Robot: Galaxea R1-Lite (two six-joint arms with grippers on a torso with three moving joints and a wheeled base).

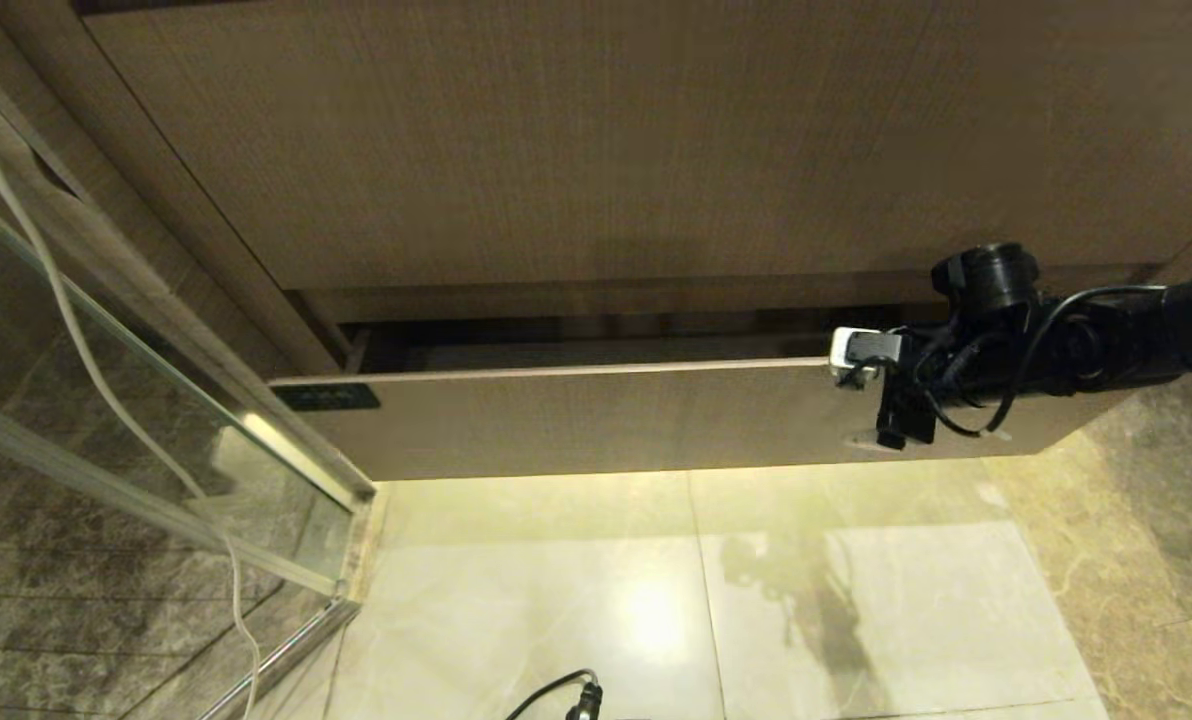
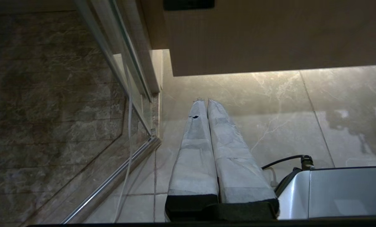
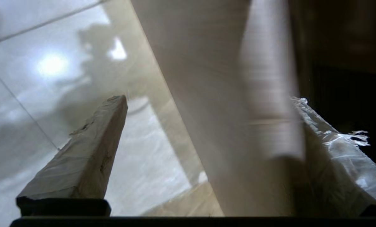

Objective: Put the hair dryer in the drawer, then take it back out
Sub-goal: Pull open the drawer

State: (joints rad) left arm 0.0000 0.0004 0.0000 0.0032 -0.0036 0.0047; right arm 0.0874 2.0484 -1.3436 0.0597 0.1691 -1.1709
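The drawer (image 1: 596, 415) is pulled out just a bit, with a dark gap showing behind its front panel, under the tall wood panel (image 1: 596, 140). Its little dark label (image 1: 324, 397) sits at the front's upper left corner. The right pincer (image 3: 207, 104) is at the right end of the drawer front, spread wide and straddling the top edge: one finger (image 3: 87, 151) hangs out front over the floor (image 1: 656, 600), the other is on the inner side by the dark gap. It isn't pinching anything. The hair dryer can't be seen in any view, so no telling where it is. The left pincer (image 2: 203, 102) is parked low over the floor tiles beside the glass door (image 1: 136, 400), its fingers pressed together and holding nothing.
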